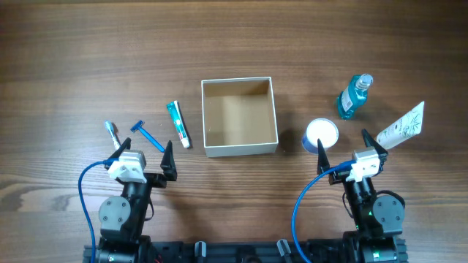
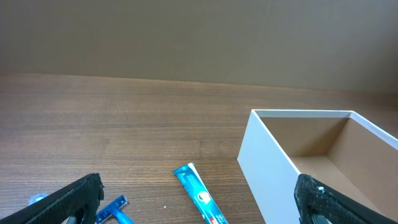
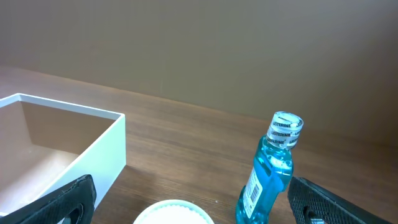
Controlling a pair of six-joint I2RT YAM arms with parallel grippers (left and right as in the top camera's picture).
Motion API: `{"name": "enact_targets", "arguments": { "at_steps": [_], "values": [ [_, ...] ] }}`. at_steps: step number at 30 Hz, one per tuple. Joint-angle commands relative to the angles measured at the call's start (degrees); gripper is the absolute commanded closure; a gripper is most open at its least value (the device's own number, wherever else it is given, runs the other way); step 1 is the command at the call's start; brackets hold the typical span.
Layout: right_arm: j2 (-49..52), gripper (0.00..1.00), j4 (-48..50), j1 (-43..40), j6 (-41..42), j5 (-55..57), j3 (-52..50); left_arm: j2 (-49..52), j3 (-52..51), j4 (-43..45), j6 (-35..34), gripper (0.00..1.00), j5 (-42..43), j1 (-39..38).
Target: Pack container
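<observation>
A square, shallow open-top cardboard container (image 1: 241,149) sits near the middle of the brown wood-grain tabletop (image 1: 88,58), between the two arms and a little farther out than them. Its outer walls and thin rim are white, its inner walls and floor are plain tan-brown, and nothing lies inside it. In the left wrist view its white corner and near wall stand upright on the right side; in the right wrist view the same box shows at the left edge.

The left hand (image 1: 142,157) hovers near the front edge with its two black fingers spread wide and nothing between them. Beyond it lie a teal and white toothpaste tube (image 1: 178,124), just left of the container and apart from it, then a blue disposable razor (image 1: 148,136), and farthest left a toothbrush with a pale handle (image 1: 112,132).

The right hand (image 1: 344,150) is likewise spread wide and grips nothing. A small round blue jar with a white lid (image 1: 321,134) stands just right of the container, near the hand's inner finger. A clear blue mouthwash bottle with a white cap (image 1: 353,96) is farther out, and a white patterned squeeze tube (image 1: 401,127) stands beside the outer finger; whether it touches is unclear
</observation>
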Motion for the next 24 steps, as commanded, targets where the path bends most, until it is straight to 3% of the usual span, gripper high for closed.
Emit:
{"name": "enact_targets", "arguments": {
  "at_steps": [1, 7, 9, 12, 15, 20, 24],
  "values": [
    [0.44, 0.0, 0.35, 0.24, -0.26, -0.28, -0.04, -0.31, -0.28, -0.09, 0.5, 0.0, 1.11, -0.28],
    [0.44, 0.0, 1.51, 0.24, 0.57, -3.52, -0.04, -0.31, -0.28, 0.59, 0.46, 0.0, 1.14, -0.28],
    [0.44, 0.0, 1.99, 0.24, 6.62, -4.44, -0.04, -0.31, -0.28, 0.59, 0.15, 0.0, 1.31, -0.26],
    [0.63, 0.0, 0.66, 0.24, 13.33, -4.68, 0.2, -0.31, -0.24, 0.55, -5.62, 0.0, 1.31, -0.26],
    [1.9, 0.0, -1.27, 0.24, 14.71, -5.38, 2.91, 0.11, 1.4, 0.39, -9.88, 0.0, 1.31, -0.26],
    [9.51, 0.0, -10.34, 0.24, 14.43, -5.51, 15.54, 7.1, 12.76, -7.37, -9.88, 0.0, 0.33, -0.26],
    [22.45, 0.0, -23.43, 0.24, 11.13, -6.05, 31.32, 18.86, 26.84, -18.97, -9.86, 0.0, -0.9, -0.26]
  ]
}}
